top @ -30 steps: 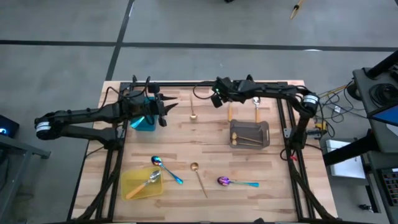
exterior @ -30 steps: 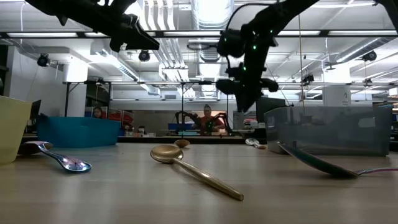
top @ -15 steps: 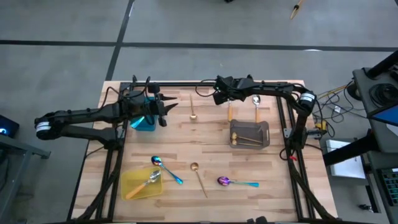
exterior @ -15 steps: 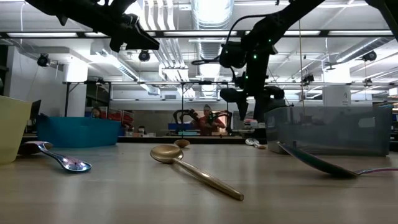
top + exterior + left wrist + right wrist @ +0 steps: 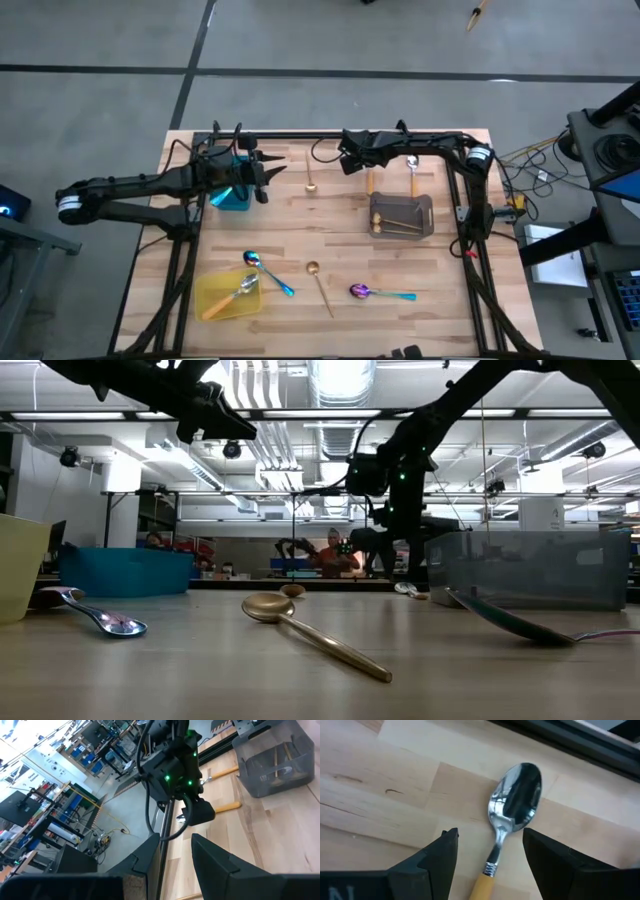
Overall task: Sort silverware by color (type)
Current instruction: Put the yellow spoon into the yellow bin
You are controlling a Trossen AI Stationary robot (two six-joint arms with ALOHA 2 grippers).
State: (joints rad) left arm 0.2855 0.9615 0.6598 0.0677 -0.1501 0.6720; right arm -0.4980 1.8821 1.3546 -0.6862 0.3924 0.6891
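Between the fingers of my open right gripper lies an orange-handled spoon, bowl up on the wood; I cannot tell whether they touch it. From above, that spoon lies at the table's far middle under my right gripper. A second orange-handled spoon and a gold spoon lie nearby. Nearer the front lie a blue-purple spoon, a gold spoon and a purple spoon. My left gripper hovers open and empty by the teal tray.
A grey tray holding gold spoons stands right of centre. A yellow tray with an orange-handled spoon sits at the near left. A black rail runs along the table's far edge. A person shows in the room beyond the table.
My right gripper has come down toward the orange-handled spoon at the far middle of the table, and its arm has drawn a little toward the table's left. The spoons and my left arm have kept still.
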